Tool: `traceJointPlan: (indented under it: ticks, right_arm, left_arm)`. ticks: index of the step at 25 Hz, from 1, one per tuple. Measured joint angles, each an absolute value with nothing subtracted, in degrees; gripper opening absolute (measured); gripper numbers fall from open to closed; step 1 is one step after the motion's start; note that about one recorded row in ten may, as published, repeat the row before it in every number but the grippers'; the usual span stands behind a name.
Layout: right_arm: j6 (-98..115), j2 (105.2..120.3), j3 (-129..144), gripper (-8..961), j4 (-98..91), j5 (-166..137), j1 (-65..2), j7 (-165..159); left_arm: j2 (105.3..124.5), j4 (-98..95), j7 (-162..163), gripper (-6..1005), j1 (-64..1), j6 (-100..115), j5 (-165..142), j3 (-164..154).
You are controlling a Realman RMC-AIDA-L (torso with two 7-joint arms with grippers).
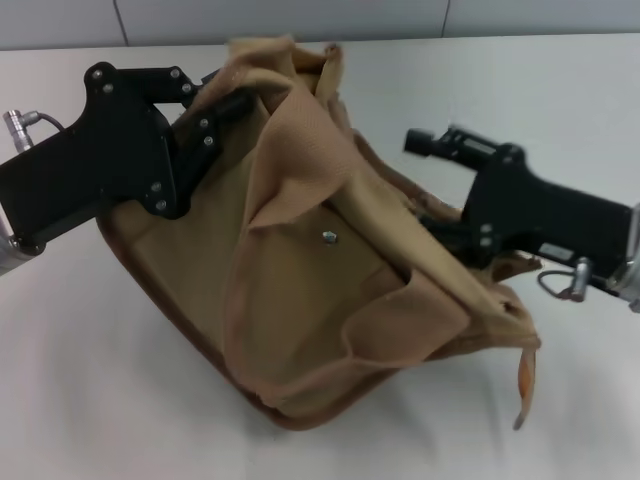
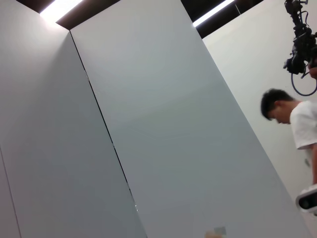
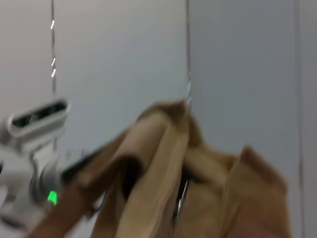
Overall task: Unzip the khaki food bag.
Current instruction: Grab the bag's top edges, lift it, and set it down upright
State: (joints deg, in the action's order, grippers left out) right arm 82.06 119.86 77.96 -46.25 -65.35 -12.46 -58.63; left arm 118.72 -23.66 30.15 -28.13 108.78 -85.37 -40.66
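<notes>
The khaki food bag (image 1: 330, 300) is held up tilted and crumpled above the white table, its front pocket with the silver snap (image 1: 328, 236) facing up. My left gripper (image 1: 235, 97) is at the bag's upper left corner, shut on the fabric there. My right gripper (image 1: 422, 182) is at the bag's right side with its jaws apart: one finger sticks out above the bag, the other rests against the top edge. The right wrist view shows the bag (image 3: 158, 163) up close with a thin metal piece (image 3: 179, 198) in its folds. The left wrist view shows no bag.
The white table (image 1: 90, 380) runs around the bag, with a grey wall behind. A loose strap end (image 1: 525, 380) hangs at the bag's lower right. The left wrist view shows wall panels and a person (image 2: 297, 124) in a white shirt.
</notes>
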Motion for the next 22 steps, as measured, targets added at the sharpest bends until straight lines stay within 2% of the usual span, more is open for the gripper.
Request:
traceJointPlan:
  ticks: [4, 9, 10, 15, 22]
  right_arm:
    - [83.22, 119.89, 78.13, 822, -42.29, -55.77, -12.34, -51.45]
    - [83.07, 119.62, 78.24, 822, -35.65, -46.03, -16.53, -46.39]
    - [82.79, 119.43, 78.25, 822, -33.84, -46.01, -19.22, -46.41]
    - [82.61, 119.32, 79.12, 822, -31.96, -49.1, -23.79, -47.33]
    - [82.46, 119.39, 80.64, 823, -32.31, -55.48, -25.71, -49.43]
  left_arm:
    - [118.67, -23.77, 30.15, 77, -28.16, 108.71, -85.37, -40.9]
    - [118.59, -23.82, 30.15, 77, -28.27, 108.7, -85.4, -41.03]
    - [118.59, -23.82, 30.15, 77, -28.28, 108.71, -85.47, -41.04]
    - [118.54, -23.87, 30.15, 77, -28.3, 108.7, -85.75, -41.04]
    - [118.56, -23.9, 30.15, 77, -28.42, 108.75, -85.93, -41.11]
